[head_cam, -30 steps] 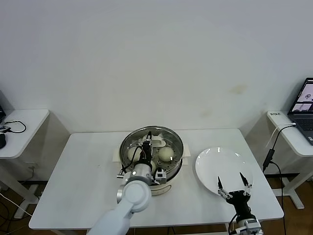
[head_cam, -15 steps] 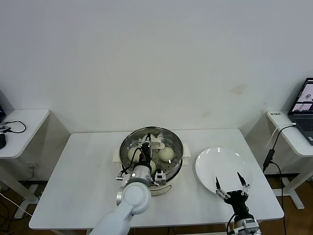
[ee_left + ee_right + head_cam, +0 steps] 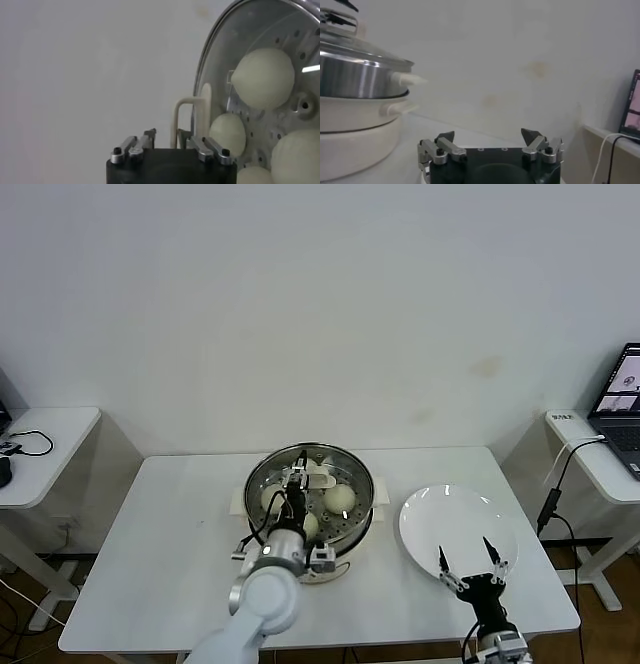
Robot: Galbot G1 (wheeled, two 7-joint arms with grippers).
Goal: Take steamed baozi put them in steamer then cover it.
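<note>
The steamer (image 3: 362, 511) stands mid-table on its cream pot base (image 3: 335, 569). The glass cover (image 3: 335, 464) lies on it, with its cream handle (image 3: 318, 477) on top. Baozi (image 3: 340, 498) show through the glass; the left wrist view shows several baozi (image 3: 262, 77) under the cover (image 3: 220, 35). My left gripper (image 3: 297, 486) hovers over the handle (image 3: 187, 120). Its jaws stand a little apart, with one leg of the handle showing between them and a gap beside it (image 3: 165, 134). My right gripper (image 3: 467, 556) is open and empty at the near edge of the white plate (image 3: 455, 519).
The right wrist view shows the right gripper (image 3: 490, 135) low over the table, with the covered steamer (image 3: 355, 75) and pot base (image 3: 355, 130) to one side. Side desks with cables and a laptop (image 3: 625, 409) flank the table.
My left gripper has drawn back a little toward me from the cover handle. My right gripper has drifted slightly nearer and left. The cover stays on the steamer.
</note>
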